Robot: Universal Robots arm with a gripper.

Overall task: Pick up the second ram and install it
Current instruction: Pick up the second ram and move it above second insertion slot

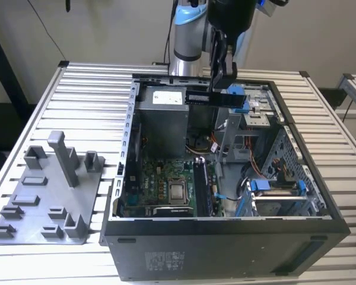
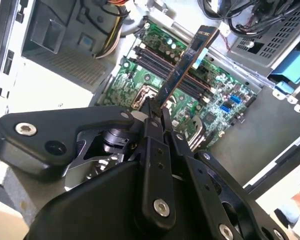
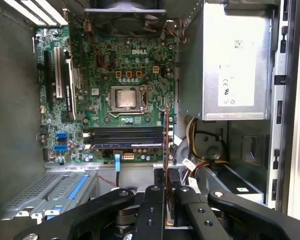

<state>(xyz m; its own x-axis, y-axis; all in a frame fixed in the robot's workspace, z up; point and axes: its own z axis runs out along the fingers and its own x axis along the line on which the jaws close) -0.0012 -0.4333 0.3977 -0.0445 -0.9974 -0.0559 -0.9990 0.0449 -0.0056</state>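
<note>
Claw point(image 2: 156, 107) clenched on the second ram point(image 2: 187, 62), its gripped end hidden between the fingers point(image 2: 152, 145).

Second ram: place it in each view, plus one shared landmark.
Exterior view: second ram, a thin dark memory stick, level under the black gripper, above the open black case.
Second wrist view: slanting out of the gripper over the green motherboard.
First wrist view: edge-on, rising from the gripper.
Shared landmark: the motherboard.
</note>
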